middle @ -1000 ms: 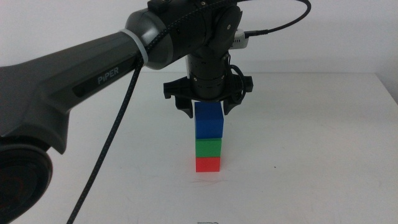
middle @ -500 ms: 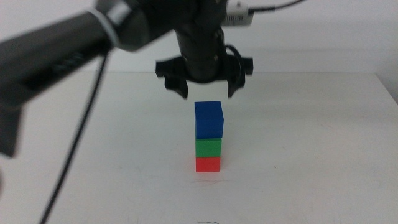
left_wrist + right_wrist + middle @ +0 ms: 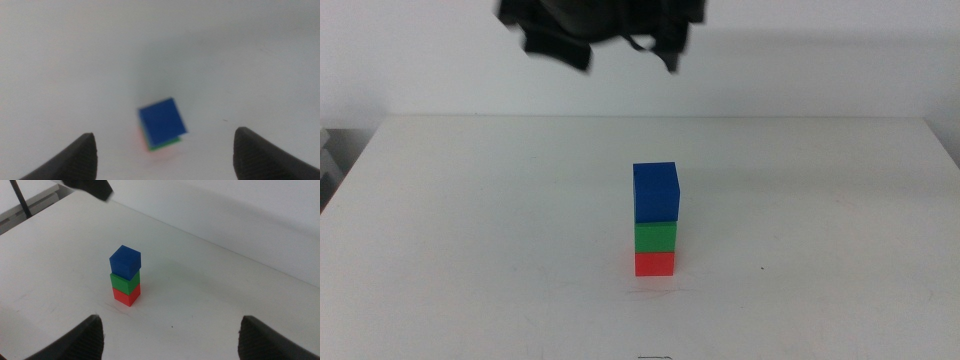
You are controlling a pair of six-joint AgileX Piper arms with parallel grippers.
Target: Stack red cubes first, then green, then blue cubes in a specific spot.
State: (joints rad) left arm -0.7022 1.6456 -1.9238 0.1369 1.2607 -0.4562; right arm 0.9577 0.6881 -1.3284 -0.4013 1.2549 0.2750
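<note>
Stack sits center frame on white counter (image 3: 470,250): red cube (image 3: 654,264) at btm, green cube (image 3: 655,237) on it, blue cube (image 3: 655,192) on top. Left hand (image 3: 598,35) blurred at top edge, wide, empty. Right hand (image 3: 170,335) wide, empty, well apart.

We see a plain white table (image 3: 470,230) under soft, even light. Behind its far edge stands a bare pale wall (image 3: 840,60).

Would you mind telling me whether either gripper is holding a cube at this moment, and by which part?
Nothing is held. The left gripper is open high above the blue cube; the right gripper waits open, off to the side.
</note>
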